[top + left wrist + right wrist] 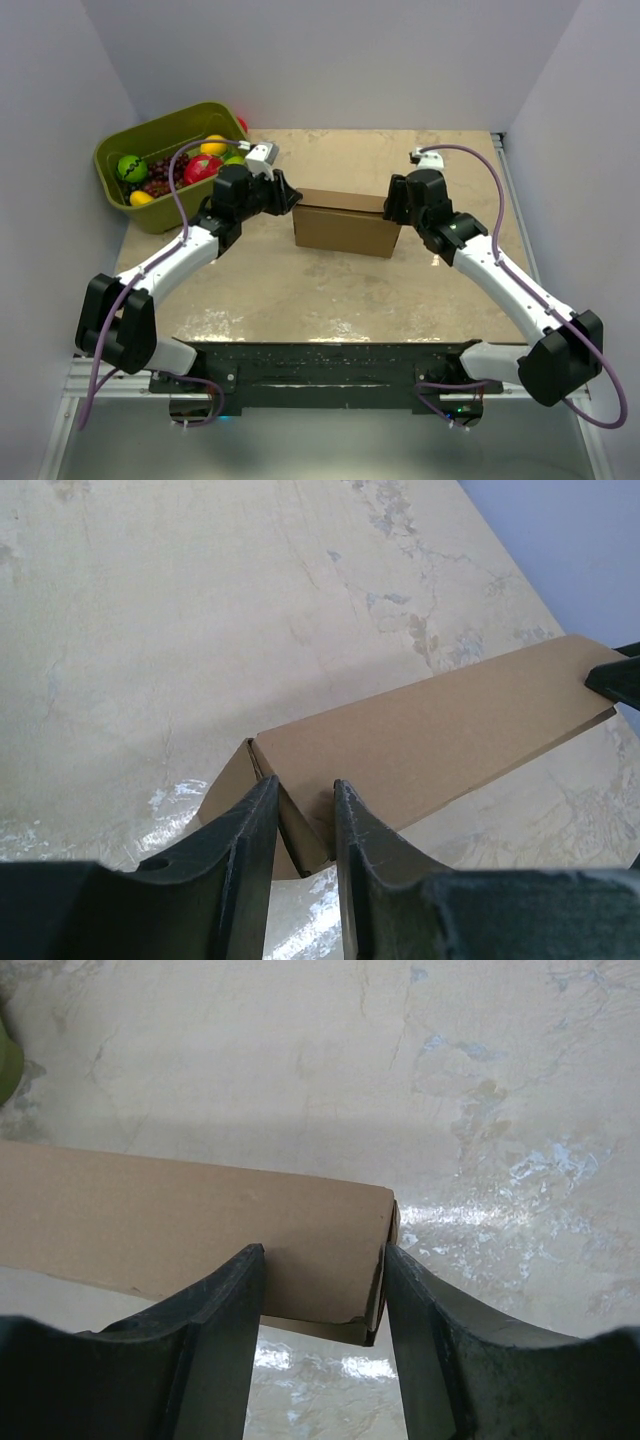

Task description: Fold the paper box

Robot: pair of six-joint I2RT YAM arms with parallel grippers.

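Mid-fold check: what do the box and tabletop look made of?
By its look the paper box is matte brown cardboard, probably corrugated: cut edges show thickness, folds are creased. Under it the table is glossy with a pale marble pattern, veined, with glare patches; stone or printed laminate, cannot tell.

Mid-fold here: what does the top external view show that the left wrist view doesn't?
Top external only: the green bin of toy fruit, and the left arm and right arm in full. Left wrist only: the end panel of the paper box pinched between the left jaws. Both: the box's brown top and the marbled table.
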